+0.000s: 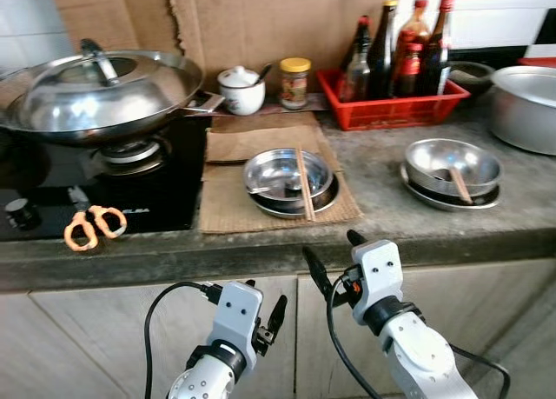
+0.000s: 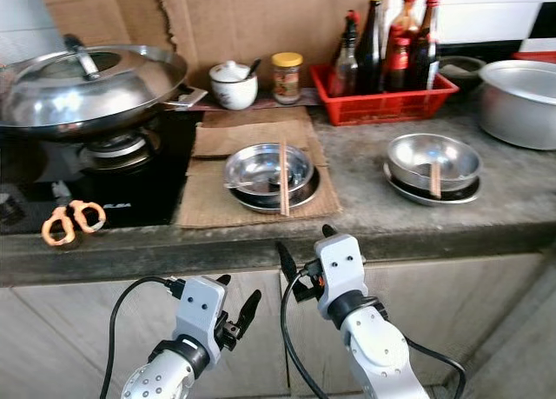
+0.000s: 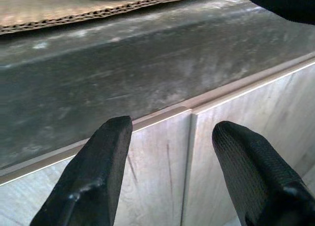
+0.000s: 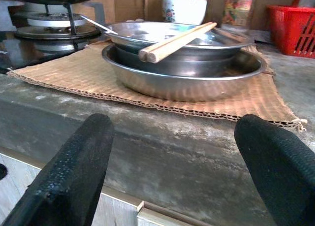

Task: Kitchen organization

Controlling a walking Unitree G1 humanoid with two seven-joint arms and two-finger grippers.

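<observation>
Steel bowl (image 1: pixel 287 175) stacked in a shallow steel dish sits on a sheet of brown cardboard (image 1: pixel 230 203) on the grey counter (image 1: pixel 382 212), straight ahead of the right gripper (image 1: pixel 333 254), with a pair of wooden chopsticks (image 1: pixel 305 183) laid across its rim and a spoon (image 4: pixel 98 25) resting inside. The right gripper hangs just above the level of the counter's front edge with its two black fingers spread wide, holding nothing. Beside it, lower and further from the counter, the left gripper (image 1: pixel 264 316) faces the pale cabinet doors (image 3: pixel 162 172), its fingers also parted and empty.

Off to the right gripper's right, a second steel bowl (image 1: pixel 452 166) on a dish holds a wooden-handled utensil. Beyond the first bowl stand a white lidded pot (image 1: pixel 241 89) and a yellow-capped jar (image 1: pixel 294 83), and further right a red basket (image 1: pixel 388 110) of dark sauce bottles, then a large metal pot (image 1: pixel 526 108). Ahead of the left gripper and to its left, a lidded wok (image 1: pixel 97 93) sits on the black stove (image 1: pixel 130 190), with orange-handled scissors (image 1: pixel 93 225) lying near the stove's front edge
</observation>
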